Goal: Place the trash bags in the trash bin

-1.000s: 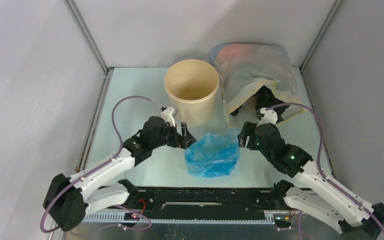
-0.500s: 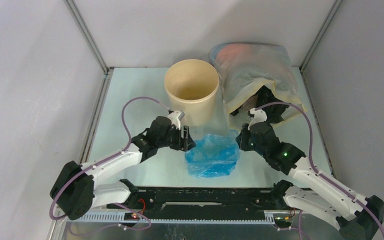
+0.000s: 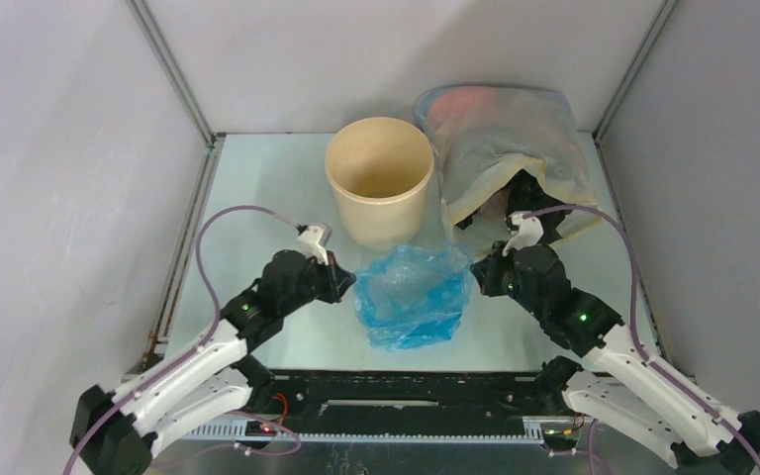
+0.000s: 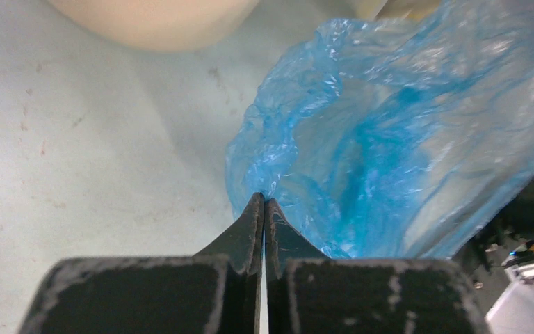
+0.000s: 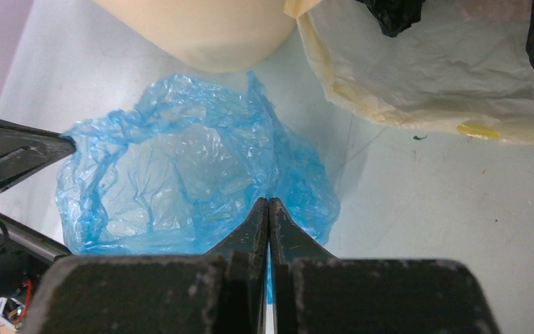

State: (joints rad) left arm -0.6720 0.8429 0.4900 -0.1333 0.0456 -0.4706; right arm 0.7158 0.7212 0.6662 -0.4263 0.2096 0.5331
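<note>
**Pinching a blue bag at both rims**

The trash bag (image 3: 411,297) is resting partly open on the bench (image 3: 257,188), just in front of the trash bin (image 3: 379,193). The left jaws are clamping shut on its left rim, and the right jaws are clamping shut on its right rim. A cloudy sack (image 3: 500,139) is lying beside the bin.
</note>
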